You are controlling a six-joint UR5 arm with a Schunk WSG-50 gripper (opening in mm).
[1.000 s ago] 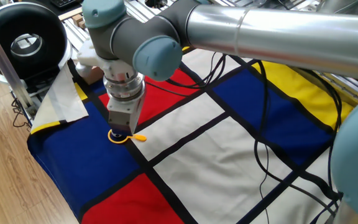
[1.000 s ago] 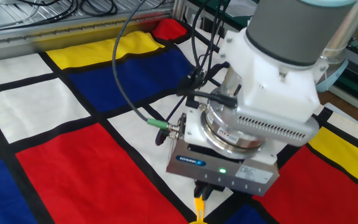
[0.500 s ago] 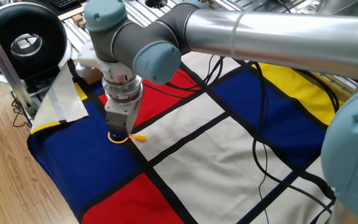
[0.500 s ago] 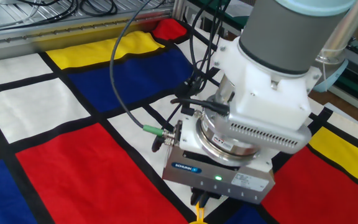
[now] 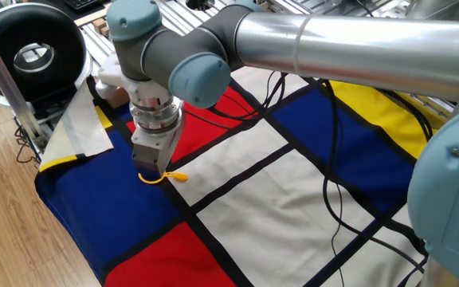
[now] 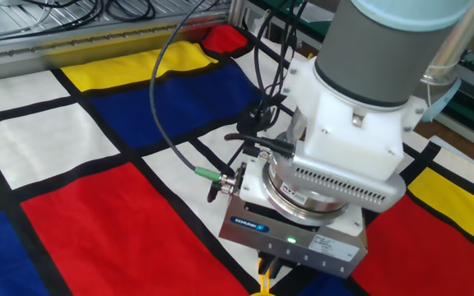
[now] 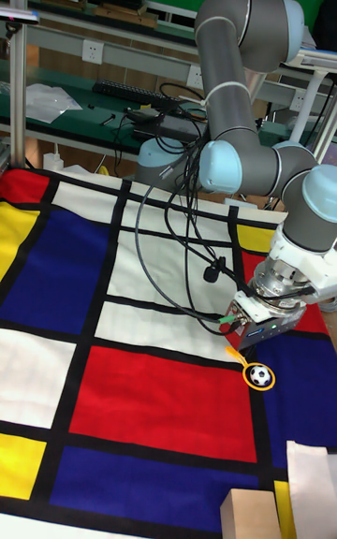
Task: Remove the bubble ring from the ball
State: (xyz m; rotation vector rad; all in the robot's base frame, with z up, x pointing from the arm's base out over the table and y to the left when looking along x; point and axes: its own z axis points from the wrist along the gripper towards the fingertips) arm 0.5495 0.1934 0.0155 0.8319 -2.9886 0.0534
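The bubble ring (image 7: 260, 376) lies flat around the ball (image 7: 261, 375) at the corner of the red and blue patches, its stubby handle (image 7: 234, 353) pointing up-left. My gripper (image 7: 245, 352) hangs right over that handle, just beside the ball. In one fixed view the ring (image 5: 147, 178) peeks out under the gripper (image 5: 151, 170), the handle (image 5: 178, 176) sticks out to the right, and the ball is hidden. The other fixed view shows the yellow handle (image 6: 262, 269) beside dark fingertips below the gripper (image 6: 268, 267). The gripper's body hides how the jaws stand.
The table is covered by a red, blue, yellow and white checked cloth (image 5: 293, 183). Black cables (image 5: 335, 187) trail across it. A black round device (image 5: 30, 49) stands at the far corner by a white sheet (image 5: 78, 127). A wooden block (image 7: 251, 513) sits at the near edge.
The gripper and wrist have shifted slightly sideways and tilted over the handle. The ring stays around the ball in the same spot.
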